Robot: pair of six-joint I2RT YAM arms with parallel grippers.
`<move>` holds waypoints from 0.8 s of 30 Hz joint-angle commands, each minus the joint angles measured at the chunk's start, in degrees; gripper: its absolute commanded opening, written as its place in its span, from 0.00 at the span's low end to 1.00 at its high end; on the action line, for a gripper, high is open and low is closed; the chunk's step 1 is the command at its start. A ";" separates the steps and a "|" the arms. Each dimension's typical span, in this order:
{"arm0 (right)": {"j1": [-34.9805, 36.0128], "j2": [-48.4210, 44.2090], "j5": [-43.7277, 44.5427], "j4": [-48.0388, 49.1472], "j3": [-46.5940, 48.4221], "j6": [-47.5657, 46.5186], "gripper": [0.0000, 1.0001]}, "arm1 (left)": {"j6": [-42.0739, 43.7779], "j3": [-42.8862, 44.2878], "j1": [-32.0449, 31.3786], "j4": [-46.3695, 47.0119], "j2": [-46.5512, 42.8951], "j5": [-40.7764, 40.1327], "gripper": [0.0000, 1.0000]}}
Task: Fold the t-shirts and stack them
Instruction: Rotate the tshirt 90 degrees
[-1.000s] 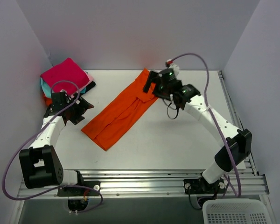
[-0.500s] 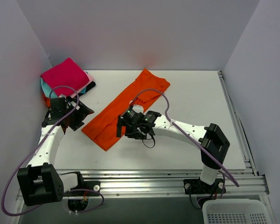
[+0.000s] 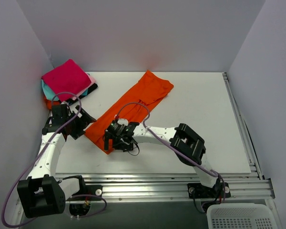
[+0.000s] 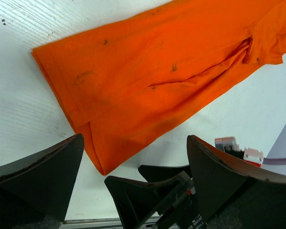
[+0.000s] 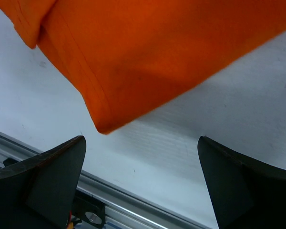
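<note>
One long orange t-shirt (image 3: 133, 107), folded into a narrow strip, is lying diagonally across the white table (image 3: 209, 114). One stack of folded t-shirts (image 3: 66, 78) is sitting in the far left corner, magenta on top, with teal, pink, black and orange edges showing beneath. Two grippers are hovering at the strip's near end. The left gripper (image 3: 84, 122) is beside it and the right gripper (image 3: 108, 141) is over its corner, both with fingers spread wide.

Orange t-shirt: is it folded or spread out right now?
Partly folded: the orange t-shirt is a long narrow strip lying diagonally on the table, with overlapping layers visible at its near end.
</note>
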 commanded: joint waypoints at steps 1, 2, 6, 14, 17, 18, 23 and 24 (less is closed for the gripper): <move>0.04 4.21 0.63 -2.25 3.09 -0.87 1.00 | 1.07 -0.15 -0.62 -1.28 -1.91 -0.35 0.98; 0.04 4.84 0.63 -2.43 3.70 -1.04 1.00 | 1.07 -0.15 -0.79 -1.46 -2.00 -0.35 0.98; -0.05 7.91 0.46 -3.22 6.86 -1.75 1.00 | 1.33 -0.15 -0.88 -1.81 -2.17 -0.62 0.98; -0.05 11.70 -0.42 -3.05 7.58 -2.80 0.52 | 1.68 -0.33 -1.06 -2.25 -2.09 -1.32 0.98; -0.23 11.79 -0.43 -4.10 6.44 -3.07 0.18 | 1.68 -0.33 -1.06 -2.08 -1.91 -1.50 0.98; -0.40 11.70 -0.42 -4.19 5.91 -3.24 0.14 | 1.59 -0.33 -1.06 -1.73 -1.82 -1.41 0.98; -1.72 9.33 0.28 -3.05 -1.98 -3.51 0.00 | 1.42 -0.15 -0.97 -1.37 -1.38 -1.41 0.98; -2.07 7.67 0.71 -3.13 -3.57 -3.51 0.00 | 1.42 -0.06 -0.97 -1.29 -1.38 -1.41 0.98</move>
